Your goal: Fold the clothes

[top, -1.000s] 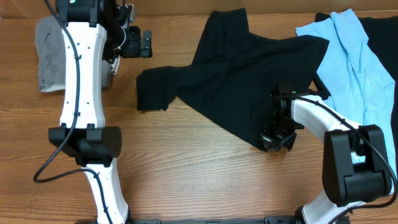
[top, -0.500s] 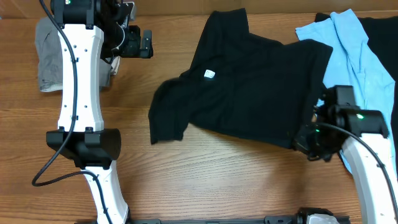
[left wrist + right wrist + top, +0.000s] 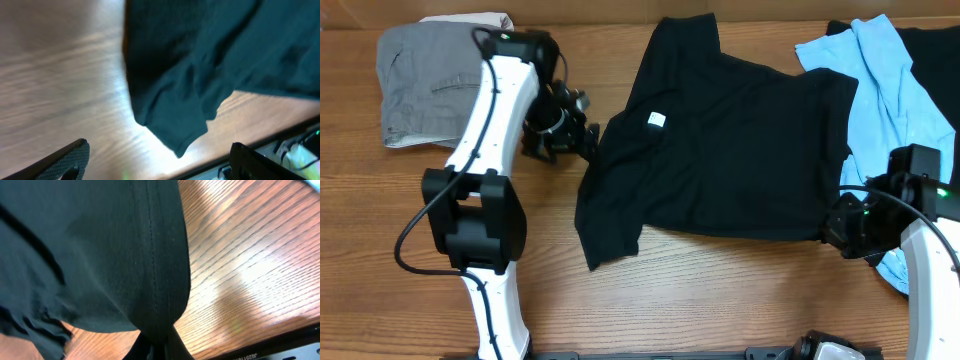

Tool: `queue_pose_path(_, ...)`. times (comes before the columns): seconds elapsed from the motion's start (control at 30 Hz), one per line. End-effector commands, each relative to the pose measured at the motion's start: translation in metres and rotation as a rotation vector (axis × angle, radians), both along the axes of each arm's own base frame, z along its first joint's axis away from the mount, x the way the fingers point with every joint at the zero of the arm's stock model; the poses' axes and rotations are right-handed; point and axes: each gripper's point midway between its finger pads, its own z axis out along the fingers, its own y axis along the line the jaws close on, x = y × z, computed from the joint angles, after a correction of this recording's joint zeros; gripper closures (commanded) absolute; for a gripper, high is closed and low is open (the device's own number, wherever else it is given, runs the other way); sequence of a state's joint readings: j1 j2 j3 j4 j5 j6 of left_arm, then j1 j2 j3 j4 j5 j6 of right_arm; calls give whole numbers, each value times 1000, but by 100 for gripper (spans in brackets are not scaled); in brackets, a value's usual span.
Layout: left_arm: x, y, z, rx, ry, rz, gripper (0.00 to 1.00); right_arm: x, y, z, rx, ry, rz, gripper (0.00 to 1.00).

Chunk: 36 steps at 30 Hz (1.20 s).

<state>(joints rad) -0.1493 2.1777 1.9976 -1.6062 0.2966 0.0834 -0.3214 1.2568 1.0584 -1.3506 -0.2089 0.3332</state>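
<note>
A black T-shirt [image 3: 720,140] lies spread across the middle of the wooden table, a white label showing near its collar. My right gripper [image 3: 842,232] is shut on the shirt's lower right hem, seen bunched between the fingers in the right wrist view [image 3: 159,330]. My left gripper [image 3: 563,135] is open and empty, beside the shirt's left edge and above the table. In the left wrist view the shirt's sleeve [image 3: 175,110] hangs ahead of the open fingers [image 3: 157,165].
Folded grey clothes [image 3: 420,70] lie at the back left. A light blue garment [image 3: 895,110] lies at the right over another dark piece [image 3: 935,45]. The table's front edge [image 3: 280,142] shows in the left wrist view.
The right gripper has pulled the black shirt's hem further right, flattening the shirt. The left arm swung from the back left to the shirt's left edge.
</note>
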Motion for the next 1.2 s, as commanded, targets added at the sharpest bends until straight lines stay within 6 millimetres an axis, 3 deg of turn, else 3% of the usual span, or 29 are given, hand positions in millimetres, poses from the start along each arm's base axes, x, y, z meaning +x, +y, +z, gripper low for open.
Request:
queue_pose_path(0.0, -17, -10, -5, 30, 41, -72, 8, 5, -7, 4, -18, -29, 1, 96)
queue_pose_path(0.1, -21, 0, -15, 164, 56, -38, 6, 6, -8, 4, -20, -34, 2, 96)
queue_pose_path(0.2, -17, 1, -30, 188, 44, 10, 7, 9, -9, 3, -25, -44, 4, 96)
queue_pose_path(0.33, 15, -5, -45, 211, -112, -26, 8, 14, -11, 4, -31, -64, 4, 96)
queue_pose_path(0.43, 52, -27, -46, 200, -305, -104, 8, 16, -11, 4, -34, -71, 4, 96)
queue_pose_path(0.53, 85, -62, -40, 171, -495, -202, 7, 15, -11, 4, -33, -70, 4, 96)
queue_pose_path(0.7, 113, -125, -25, 103, -730, -356, 7, 15, -11, 4, -33, -69, 4, 96)
queue_pose_path(0.83, 126, -146, -28, 145, -820, -381, 7, 15, -11, 4, -33, -69, 4, 96)
queue_pose_path(1.03, 128, -147, -49, 164, -788, -306, 21, 14, -11, 4, -32, -65, 4, 96)
queue_pose_path(1.1, 126, -147, -55, 169, -776, -308, 32, 14, -11, 4, -32, -66, 4, 96)
queue_pose_path(1.17, 125, -146, -58, 177, -768, -310, 50, 14, -11, 4, -32, -66, 4, 96)
